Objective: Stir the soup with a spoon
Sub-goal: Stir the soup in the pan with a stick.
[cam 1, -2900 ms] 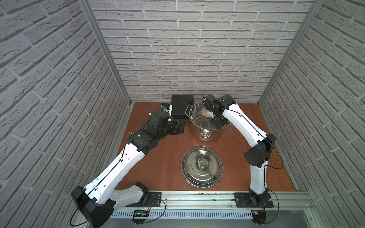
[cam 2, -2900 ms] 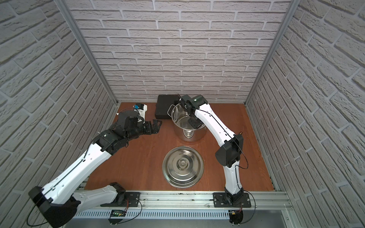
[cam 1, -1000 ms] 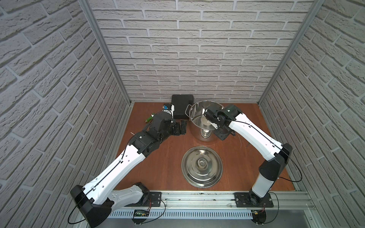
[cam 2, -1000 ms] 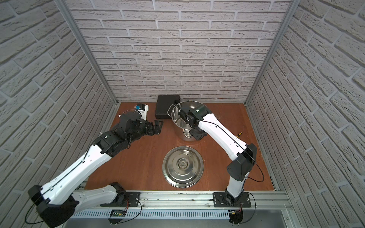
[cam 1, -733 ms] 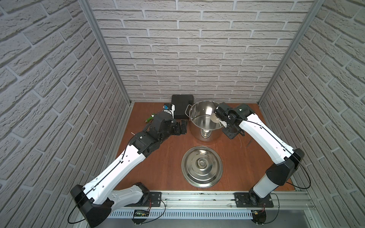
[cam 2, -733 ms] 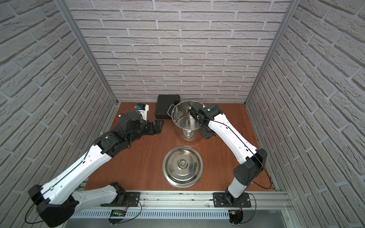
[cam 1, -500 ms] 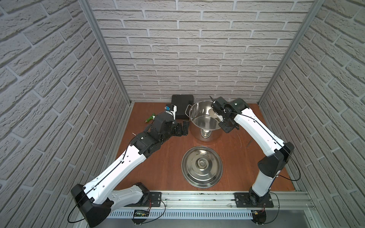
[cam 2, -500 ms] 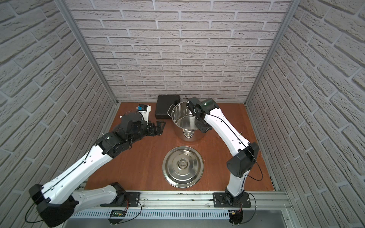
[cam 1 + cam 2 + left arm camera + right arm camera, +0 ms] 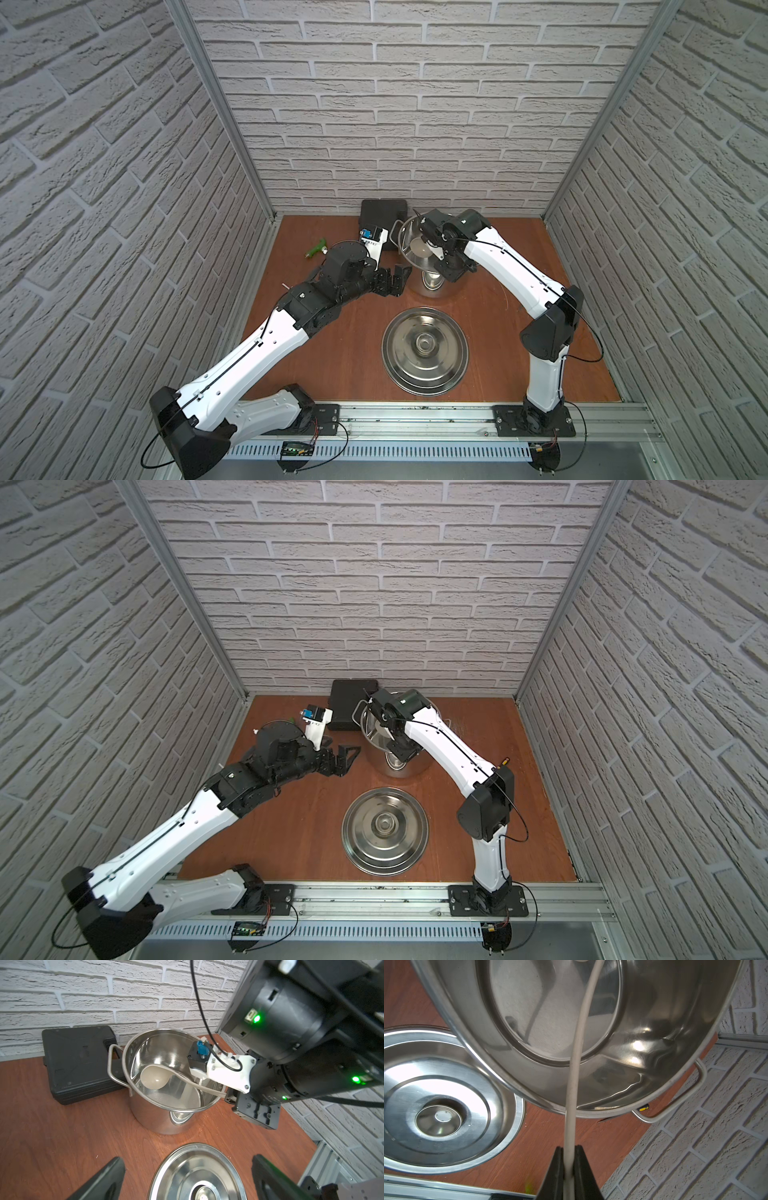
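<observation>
The right gripper (image 9: 569, 1154) clamps the ladle (image 9: 576, 1053) handle; the left wrist view, unlike the right, shows its bowl, seemingly raised, inside the pot (image 9: 166, 1122); the left gripper (image 9: 395, 281) gapes empty

White links (image 9: 266, 345), black joints (image 9: 548, 332), seemingly blue plug (image 9: 201, 1049)

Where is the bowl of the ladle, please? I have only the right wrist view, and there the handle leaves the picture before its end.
Observer: The ladle has its bowl inside the pot, close to the pot's wall. Whether it touches the bottom I cannot judge.
Operator: And the left arm, does it hold something?
Observer: No. The left gripper is beside the pot, jaws wide open and empty.
Operator: Is anything else near the pot that I do not see?
Observer: Yes, a black case lies flat close beside the pot.
</observation>
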Motion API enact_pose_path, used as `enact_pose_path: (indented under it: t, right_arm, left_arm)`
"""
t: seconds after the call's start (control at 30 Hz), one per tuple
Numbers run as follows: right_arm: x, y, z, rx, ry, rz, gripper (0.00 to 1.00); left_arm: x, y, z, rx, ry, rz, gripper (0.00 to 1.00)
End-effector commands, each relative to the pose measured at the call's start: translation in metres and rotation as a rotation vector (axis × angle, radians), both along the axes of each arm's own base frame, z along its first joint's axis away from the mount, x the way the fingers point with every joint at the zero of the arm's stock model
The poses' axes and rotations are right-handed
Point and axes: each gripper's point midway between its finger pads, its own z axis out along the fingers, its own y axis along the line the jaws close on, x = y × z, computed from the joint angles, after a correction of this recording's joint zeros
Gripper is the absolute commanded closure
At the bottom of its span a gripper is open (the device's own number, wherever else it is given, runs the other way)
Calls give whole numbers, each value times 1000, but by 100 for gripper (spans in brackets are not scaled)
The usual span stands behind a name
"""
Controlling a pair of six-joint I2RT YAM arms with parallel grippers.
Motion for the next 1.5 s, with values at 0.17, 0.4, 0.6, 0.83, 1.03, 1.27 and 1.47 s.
enact_pose_path:
  t: [0.17, 0.4, 0.6, 0.83, 1.03, 1.27, 1.47]
  right_arm:
    - [-34, -33, 24, 9, -59, -40, 98]
    - [-37, -65, 33, -34, -86, -88, 98]
    - [-11, -70, 32, -52, -106, -120, 98]
    - [22, -40, 27, -8, -77, -102, 97]
    - [19, -12, 22, 5, -57, -41, 98]
    - [0, 8, 23, 16, -33, 16, 98]
    - [-27, -5, 29, 10, -20, 21, 98]
  left_arm:
    - [-12, -4, 7, 57, -81, -103, 2]
    - [-5, -10, 11, 51, -94, -106, 2]
    - [-2, -13, 18, 33, -101, -105, 2]
    - [-2, -11, 20, 15, -98, -87, 2]
    - [-2, -9, 19, 7, -98, -70, 1]
    - [0, -8, 15, 7, -93, -55, 2]
    - [2, -7, 17, -3, -109, -45, 2]
